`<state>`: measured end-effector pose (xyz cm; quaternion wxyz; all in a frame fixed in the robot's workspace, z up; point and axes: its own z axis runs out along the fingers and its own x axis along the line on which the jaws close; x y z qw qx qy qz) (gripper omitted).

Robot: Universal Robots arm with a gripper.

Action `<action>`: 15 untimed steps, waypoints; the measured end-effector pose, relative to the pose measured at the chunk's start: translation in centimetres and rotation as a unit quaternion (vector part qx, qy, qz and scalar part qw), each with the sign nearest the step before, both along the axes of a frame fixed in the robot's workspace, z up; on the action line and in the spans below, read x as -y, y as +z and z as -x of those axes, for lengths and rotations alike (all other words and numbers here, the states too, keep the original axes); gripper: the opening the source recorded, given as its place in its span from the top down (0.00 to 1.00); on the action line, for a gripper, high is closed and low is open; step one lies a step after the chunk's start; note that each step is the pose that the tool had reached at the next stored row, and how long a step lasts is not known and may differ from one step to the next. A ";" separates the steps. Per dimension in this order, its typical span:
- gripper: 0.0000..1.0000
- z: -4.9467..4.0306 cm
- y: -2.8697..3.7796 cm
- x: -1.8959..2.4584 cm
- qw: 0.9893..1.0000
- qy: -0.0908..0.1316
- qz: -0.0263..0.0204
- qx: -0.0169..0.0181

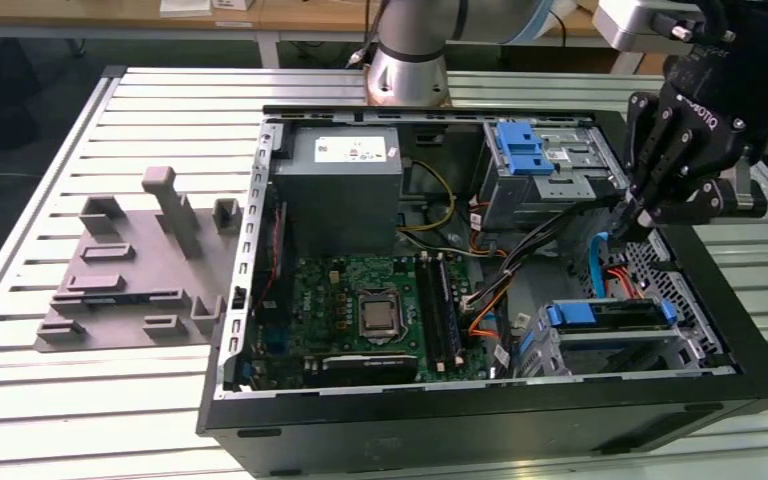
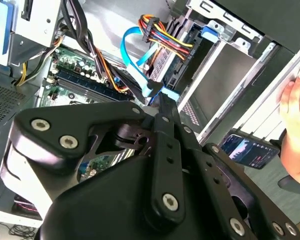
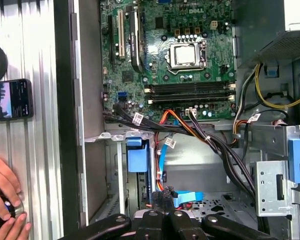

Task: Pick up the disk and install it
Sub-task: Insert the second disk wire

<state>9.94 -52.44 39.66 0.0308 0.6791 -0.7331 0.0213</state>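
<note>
The disk [image 1: 608, 314], with its blue caddy front showing, lies in the lower drive bay of the open computer case [image 1: 491, 425], at the exterior view's right. In the first wrist view the blue caddy [image 3: 137, 159] sits in that bay below the motherboard. My gripper [image 1: 632, 226] hangs over the case's right side, above and behind the disk and apart from it. Its fingers are shut with nothing between them. In both wrist views the fingertips [image 2: 162, 102] [image 3: 165, 196] sit close to a light blue data cable [image 2: 132, 60].
A grey slotted fixture block [image 1: 131, 270] stands on the table at the exterior view's left. Inside the case are the motherboard [image 1: 371, 310], the power supply [image 1: 344, 185], an upper drive cage [image 1: 544, 160] and cable bundles [image 3: 210, 140]. A phone [image 3: 10, 98] and a person's hand [image 3: 5, 200] lie beside the case.
</note>
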 end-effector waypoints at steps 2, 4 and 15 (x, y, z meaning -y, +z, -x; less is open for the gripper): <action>0.89 0.00 -0.16 -0.10 1.000 0.000 0.000 0.000; 0.83 0.00 -0.29 -0.30 1.000 0.000 0.000 0.000; 0.76 0.10 -1.30 -1.09 1.000 0.000 0.001 0.001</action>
